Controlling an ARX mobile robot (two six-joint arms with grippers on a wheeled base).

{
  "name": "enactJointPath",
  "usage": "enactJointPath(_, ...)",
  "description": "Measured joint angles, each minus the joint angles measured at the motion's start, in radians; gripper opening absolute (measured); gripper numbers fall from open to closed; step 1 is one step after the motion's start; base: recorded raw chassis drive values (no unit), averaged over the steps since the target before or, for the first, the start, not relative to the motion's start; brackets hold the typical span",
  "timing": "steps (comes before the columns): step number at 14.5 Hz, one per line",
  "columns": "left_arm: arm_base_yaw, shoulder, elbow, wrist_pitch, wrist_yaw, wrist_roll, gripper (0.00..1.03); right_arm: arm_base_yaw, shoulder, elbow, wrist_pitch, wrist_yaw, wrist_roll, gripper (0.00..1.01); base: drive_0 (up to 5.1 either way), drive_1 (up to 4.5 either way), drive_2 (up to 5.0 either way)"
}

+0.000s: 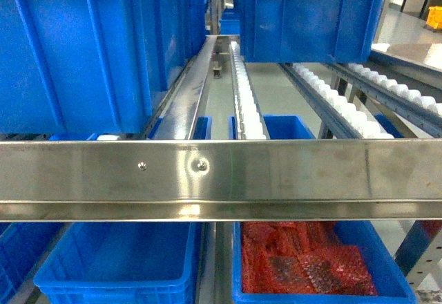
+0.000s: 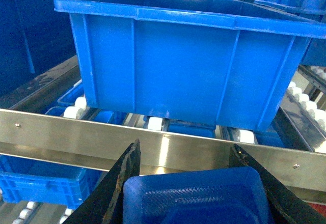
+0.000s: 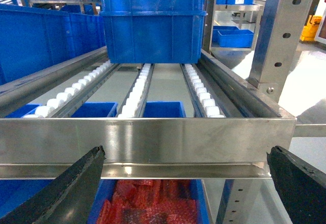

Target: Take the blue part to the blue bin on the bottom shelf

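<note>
Here the left hand pinches the blue part — just below the rail.

Black, wedge-shaped fingers with rough, chipped edges on the left gripper; same on the right gripper.

My left gripper is closed on the blue part. Its two black fingers stand on the two sides of the part and press on its edges, and the part fills the space between them. The fingertips point forward and slightly upward in my left wrist view.

My right gripper is wide apart and holds nothing. One black finger shows at the lower left corner of my right wrist view, the other at the lower right corner. Both point forward.

My head view shows no arm and no gripper.
</note>
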Motion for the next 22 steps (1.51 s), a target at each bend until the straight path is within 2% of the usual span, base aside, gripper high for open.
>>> enactJointPath(22, 0.0, 0.001, 0.0, 0.0, 0.0, 0.0, 0.44, 0.0, 0.0, 0.0, 0.0, 0.001, 0.0, 0.98, 0.0, 0.0, 0.0)
